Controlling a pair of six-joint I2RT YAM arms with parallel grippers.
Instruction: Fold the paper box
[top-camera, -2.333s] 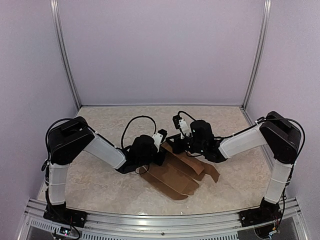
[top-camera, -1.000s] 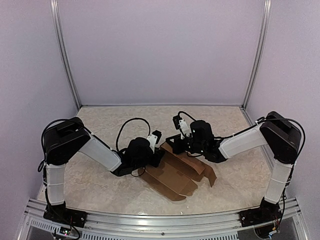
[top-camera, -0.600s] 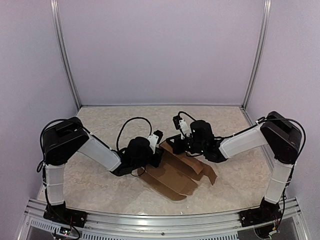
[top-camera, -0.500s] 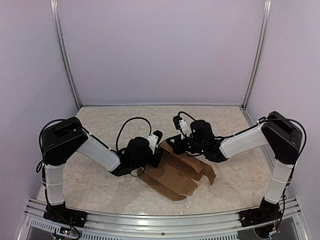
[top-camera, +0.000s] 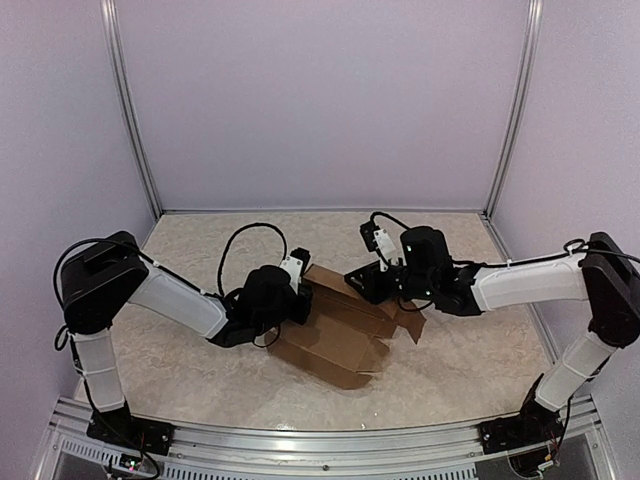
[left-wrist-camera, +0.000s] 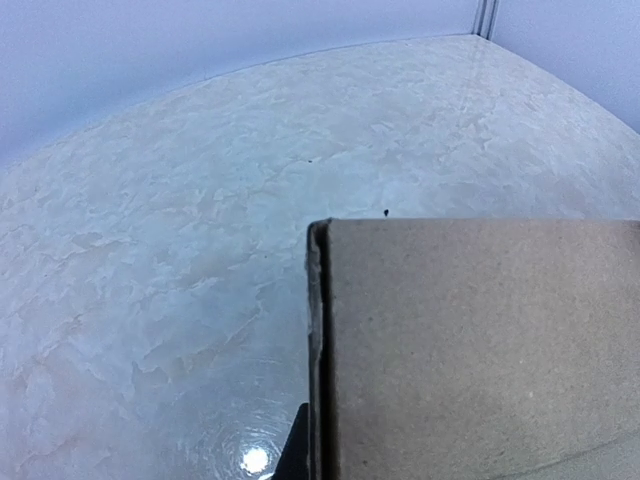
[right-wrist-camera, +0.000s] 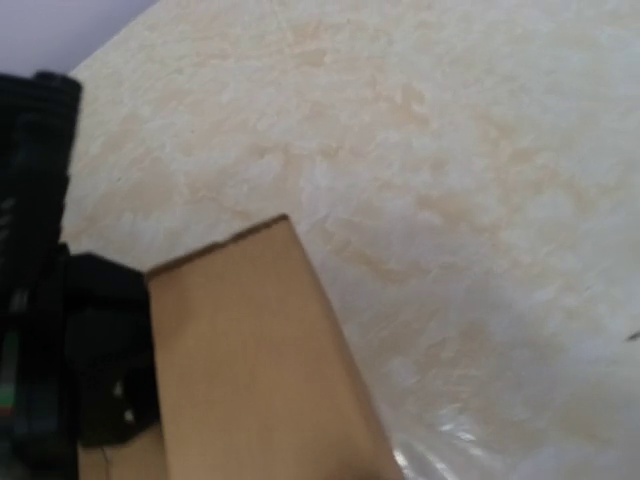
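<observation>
At the middle of the pale marbled surface (top-camera: 200, 250), between the two arms, the plain brown cardboard paper box (top-camera: 335, 335) is found partly formed. Long panels are raised along their creases so that a shallow trough is made, while the flaps at its right end are spread open and tilted, and no lid is closed over it. The folding is judged to be roughly midway: side walls are raised, but end flaps are not yet tucked and the top is not yet shut. The left end effector (top-camera: 297, 290) is clenched at the box's left edge, seemingly on a thin panel seen edge-on in the left wrist view. The right end effector (top-camera: 365, 285) is set at the far right flap; whether it is released or gripping cannot be told. No brand, label or writing is seen on the cardboard.
</observation>
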